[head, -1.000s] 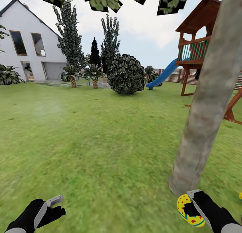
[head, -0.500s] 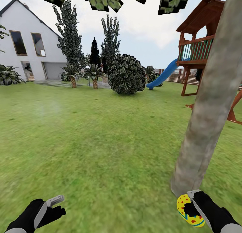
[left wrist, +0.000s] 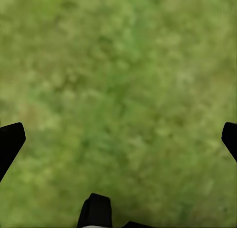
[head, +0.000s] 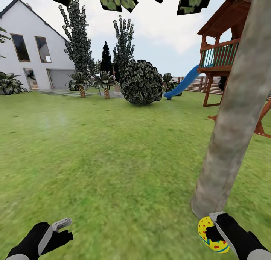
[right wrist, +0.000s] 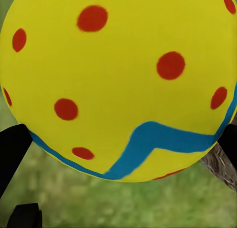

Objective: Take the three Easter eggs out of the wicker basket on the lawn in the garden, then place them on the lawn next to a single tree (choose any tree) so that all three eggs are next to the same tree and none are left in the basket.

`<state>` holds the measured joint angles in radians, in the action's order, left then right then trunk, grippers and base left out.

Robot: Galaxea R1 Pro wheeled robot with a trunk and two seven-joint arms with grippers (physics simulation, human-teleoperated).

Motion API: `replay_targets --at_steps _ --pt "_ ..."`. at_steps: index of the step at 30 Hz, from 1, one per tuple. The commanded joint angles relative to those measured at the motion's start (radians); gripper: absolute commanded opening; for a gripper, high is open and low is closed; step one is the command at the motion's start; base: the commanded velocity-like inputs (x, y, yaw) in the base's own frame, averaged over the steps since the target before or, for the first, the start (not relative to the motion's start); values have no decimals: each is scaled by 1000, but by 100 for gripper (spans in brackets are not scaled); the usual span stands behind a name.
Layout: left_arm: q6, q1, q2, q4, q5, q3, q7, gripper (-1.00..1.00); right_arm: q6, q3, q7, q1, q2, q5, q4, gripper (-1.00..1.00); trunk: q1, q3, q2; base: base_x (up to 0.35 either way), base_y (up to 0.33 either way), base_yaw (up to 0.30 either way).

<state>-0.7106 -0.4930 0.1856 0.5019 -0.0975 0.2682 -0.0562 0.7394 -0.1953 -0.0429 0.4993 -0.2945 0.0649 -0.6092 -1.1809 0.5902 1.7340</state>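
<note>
Item one: our right gripper (head: pixel 211 230), low at the edge of the head view, pinching an Easter egg (head: pixel 209 234). In the right wrist view the egg (right wrist: pixel 118 84) sits between the two dark fingers (right wrist: pixel 12 149), yellow with red dots and a blue zigzag band.

Item two: the tree (head: pixel 233 117), a thick grey-brown trunk whose foot stands just ahead of the right gripper, near the held egg; bark also shows beside the egg in the right wrist view (right wrist: pixel 219 163).

Item three: our left gripper (head: pixel 62 230), well apart from the right one, spread and holding nothing, hanging over the lawn (head: pixel 113 158). Its wrist view shows bare grass (left wrist: pixel 118 89) between the dark fingertips (left wrist: pixel 10 141).

Item four, far beyond both grippers: a white house (head: pixel 34 53), a round dark bush (head: pixel 141 82), a wooden play tower (head: pixel 222 49) with a blue slide (head: pixel 184 83).
</note>
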Motion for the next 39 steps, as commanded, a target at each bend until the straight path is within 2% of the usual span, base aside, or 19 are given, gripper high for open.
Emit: replay_targets --at_steps 1,39 --pt "-6 0 0 1 -7 3 1 100 4 -6 2 1 -2 6 -1 -100 -4 4 8 0 0 0" --pt "-6 0 1 3 -7 4 -1 100 5 -7 2 1 -2 6 -1 -100 -150 123 274 0 0 0"
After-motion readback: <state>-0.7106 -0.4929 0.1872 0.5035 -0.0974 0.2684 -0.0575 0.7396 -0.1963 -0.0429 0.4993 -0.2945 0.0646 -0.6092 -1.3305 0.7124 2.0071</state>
